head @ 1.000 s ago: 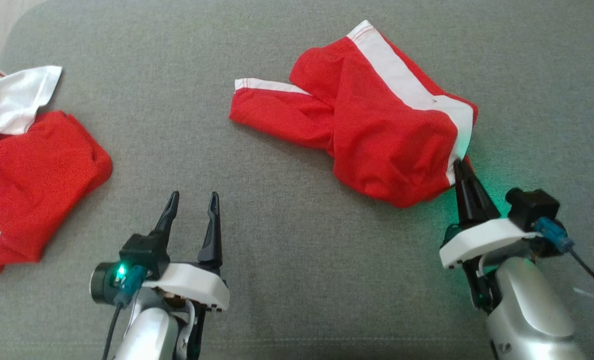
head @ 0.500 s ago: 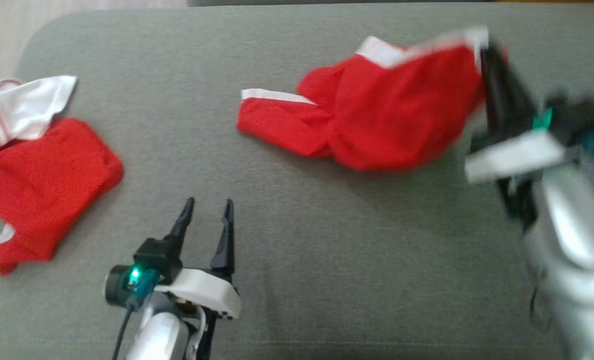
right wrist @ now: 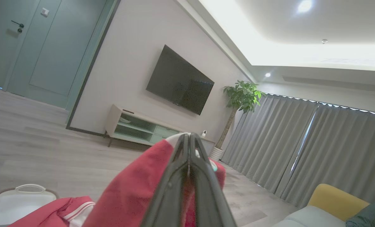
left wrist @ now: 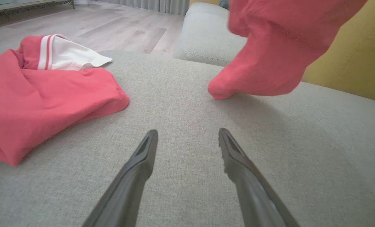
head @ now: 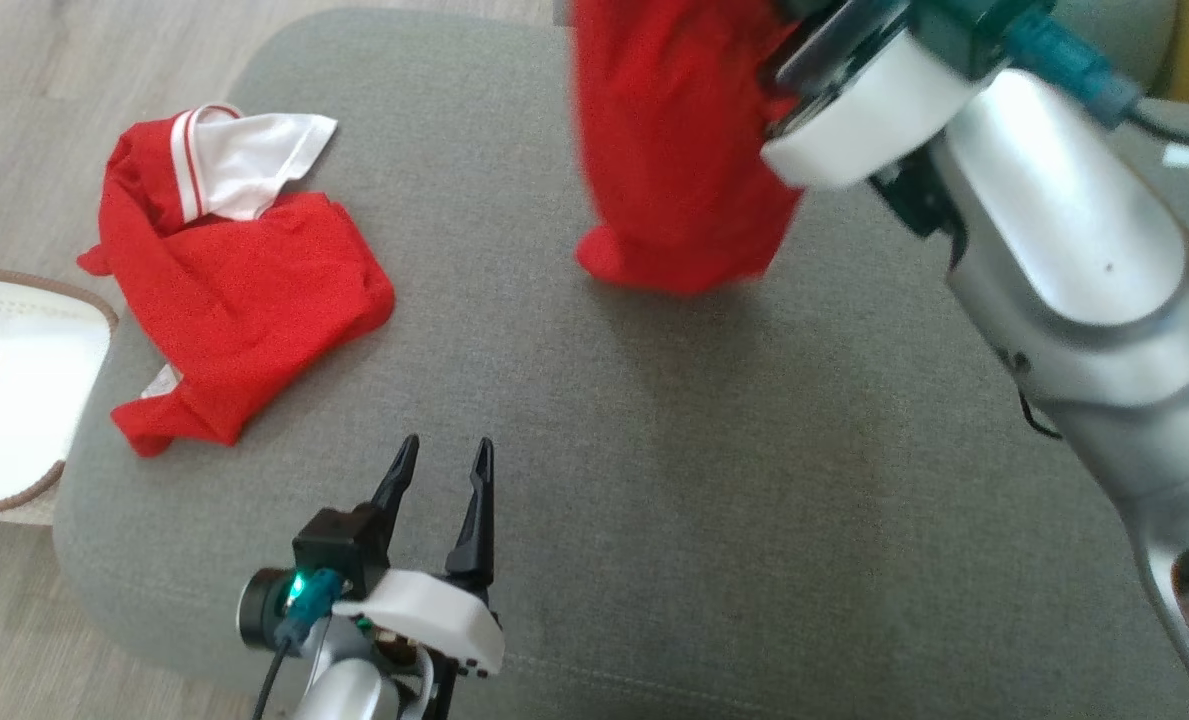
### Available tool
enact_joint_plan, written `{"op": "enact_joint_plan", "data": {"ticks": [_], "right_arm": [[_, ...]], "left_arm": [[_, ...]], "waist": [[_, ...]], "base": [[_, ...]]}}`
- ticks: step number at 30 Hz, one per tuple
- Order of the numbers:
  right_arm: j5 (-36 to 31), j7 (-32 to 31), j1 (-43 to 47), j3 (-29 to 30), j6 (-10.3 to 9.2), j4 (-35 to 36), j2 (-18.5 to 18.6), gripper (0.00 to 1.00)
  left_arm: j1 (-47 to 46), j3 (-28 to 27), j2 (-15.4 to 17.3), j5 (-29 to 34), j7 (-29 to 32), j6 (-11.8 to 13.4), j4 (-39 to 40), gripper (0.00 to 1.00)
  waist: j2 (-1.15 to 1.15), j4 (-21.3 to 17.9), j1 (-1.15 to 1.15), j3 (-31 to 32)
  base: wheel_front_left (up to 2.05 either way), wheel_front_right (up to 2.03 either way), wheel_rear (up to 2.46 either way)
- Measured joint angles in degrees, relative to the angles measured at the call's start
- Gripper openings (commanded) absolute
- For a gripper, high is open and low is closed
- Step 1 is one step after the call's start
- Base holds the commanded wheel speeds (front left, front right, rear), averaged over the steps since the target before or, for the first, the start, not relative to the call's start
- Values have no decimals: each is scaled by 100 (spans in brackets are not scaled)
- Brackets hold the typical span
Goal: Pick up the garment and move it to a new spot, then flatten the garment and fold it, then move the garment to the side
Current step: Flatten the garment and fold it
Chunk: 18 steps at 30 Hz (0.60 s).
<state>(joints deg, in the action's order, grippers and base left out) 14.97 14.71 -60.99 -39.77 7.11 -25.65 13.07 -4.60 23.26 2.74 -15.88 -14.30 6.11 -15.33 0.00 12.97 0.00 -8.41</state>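
Right end effector (right wrist: 189, 136): clenched, fingers pressed together on the garment (head: 674, 150), with a white hem edge pinched right at the tips. The garment (left wrist: 269, 53) hangs off it as a bunched red drape over the far part of the grey cushion (head: 704, 500). From my left wrist view its lowest fold looks to touch the cushion; the rest is in the air. It's blurred in the head view, so no fabric detail there.

Left end effector (head: 447, 445): released, fingers spread, with bare cushion showing in the gap. It sits low over the near part of the cushion, tips pointing toward the hanging garment and well apart from it.

Second red garment (head: 244, 310): a crumpled heap at the cushion's left end, with a white panel with thin red stripes on top at its far side. It touches neither end effector.

Containers: one basket (head: 109, 325), white with a brown rim, on the wood floor (head: 14, 150) just beside the cushion's left edge. It's near the second red garment but apart from it. The part of its inside I can see is plain white; the rest is cut off by the frame edge. My right wrist view catches the basket (right wrist: 17, 205) too, white handle up, with the second red garment's striped edge next to it.
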Motion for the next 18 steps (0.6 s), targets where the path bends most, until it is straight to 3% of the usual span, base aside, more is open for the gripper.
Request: {"op": "enact_joint_plan", "data": {"ticks": [4,13,18], "right_arm": [[386,1,101,-494,0,118,246,0],[1025,-2,1773,-1160,0,-344,1807,0],[1031,-4,2280,-985,0,-818,1919,0]], "left_arm": [[99,-10,2,0,0,43,-2,100],[-24,-32,2,98,1,-15,-14,100],[-188,-162,1,172,0,-70,-59,100]], "waist": [[0,-46,0,8],[0,-521,0,-205],[0,-782,0,-306]], "base": [[0,0,0],[0,0,0],[0,0,0]]}}
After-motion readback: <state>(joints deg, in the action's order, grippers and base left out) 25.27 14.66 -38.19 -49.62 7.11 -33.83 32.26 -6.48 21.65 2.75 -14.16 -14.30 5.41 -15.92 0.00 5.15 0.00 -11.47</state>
